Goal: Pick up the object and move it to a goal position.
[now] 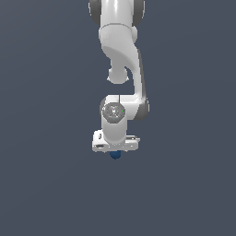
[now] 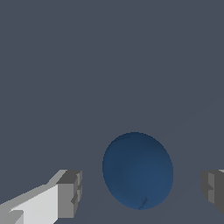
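Exterior view first: the white arm drops straight down from the top of the frame, wrist folded under, and the end effector points down at the plain dark grey floor. Peeking out just beneath the end effector's white body is the ball, small and dark blue, sitting almost dead centre under it, far narrower than the white body above. Only its lower part shows here; the rest is hidden by the hand. From this angle the fingers themselves can't be made out, so whether anything touches the ball is impossible to call.

Now the wrist view, and it's much clearer. The ball sits in the space between the two fingers, smooth and round, dark blue against the grey floor. One grey fingertip with its white link stands off to one side, the other fingertip off to the opposite side at the frame's edge. There's open grey floor visible between the ball and each pad, so the end effector is spread wide, straddling the ball, gripping nothing. The ball lies between the fingers, a little nearer the fully visible finger.
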